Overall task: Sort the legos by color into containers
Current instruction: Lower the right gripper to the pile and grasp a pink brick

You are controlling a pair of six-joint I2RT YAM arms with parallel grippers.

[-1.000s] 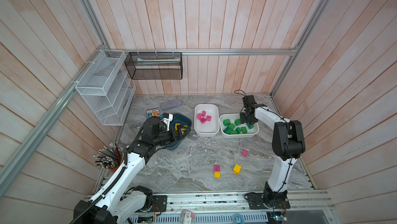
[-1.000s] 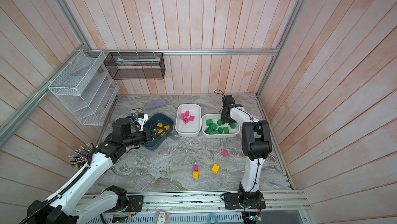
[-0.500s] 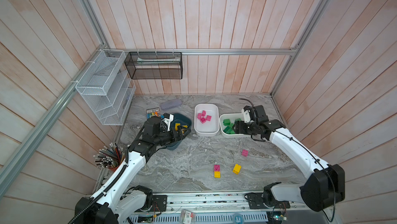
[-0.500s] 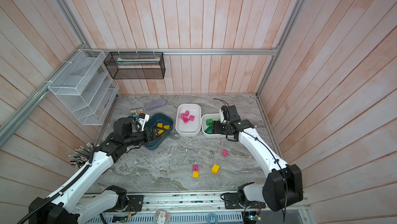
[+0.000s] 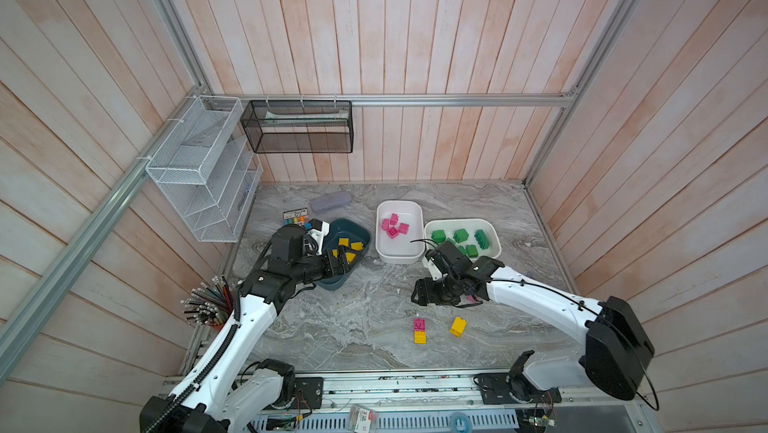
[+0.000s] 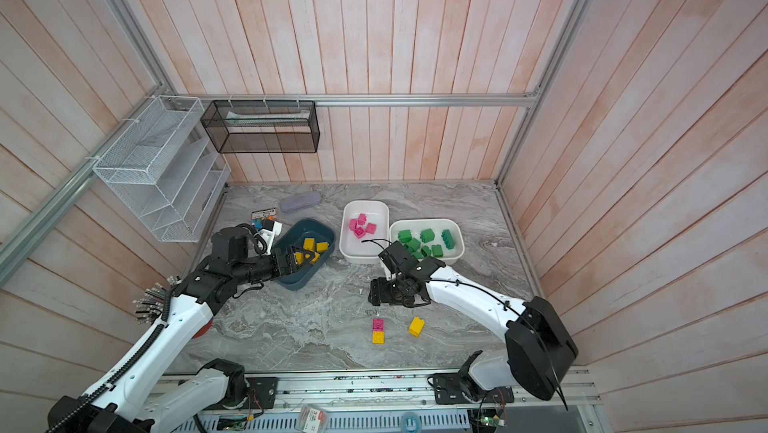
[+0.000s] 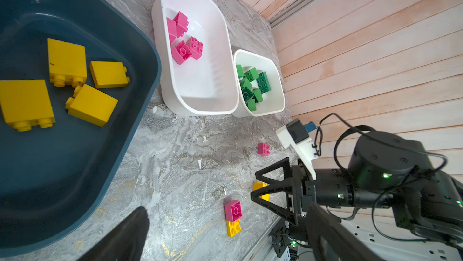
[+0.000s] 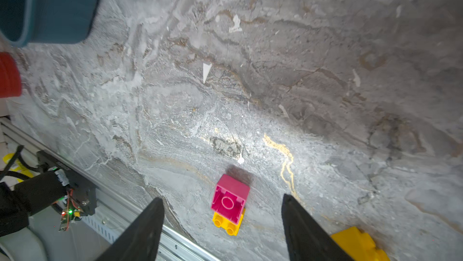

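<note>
Three legos lie loose near the table's front: a pink brick (image 8: 230, 198) on its side touching a yellow brick (image 8: 228, 222), and another yellow brick (image 5: 458, 326) to their right. A further pink brick (image 7: 263, 149) sits by my right arm. My right gripper (image 5: 415, 294) hangs open just above the table, short of the pink-and-yellow pair, holding nothing. Over the dark teal container (image 5: 332, 284), which holds yellow bricks (image 5: 344, 242), my left gripper (image 5: 343, 260) is wide open and empty. One white container (image 5: 401, 250) holds pink bricks (image 5: 392, 227); the other (image 5: 495, 249) holds green bricks (image 5: 461, 235).
A greyish oblong case (image 5: 330, 202) and a marker pack (image 5: 296, 215) lie behind the teal tub. A cup of pencils (image 5: 205, 304) stands at the left edge. Wire baskets (image 5: 199, 177) hang on the walls. A metal rail (image 5: 415, 385) runs along the front.
My right arm has swung from over the green tub forward and slightly up toward the loose bricks, its jaws now wider. The left arm has barely moved.
</note>
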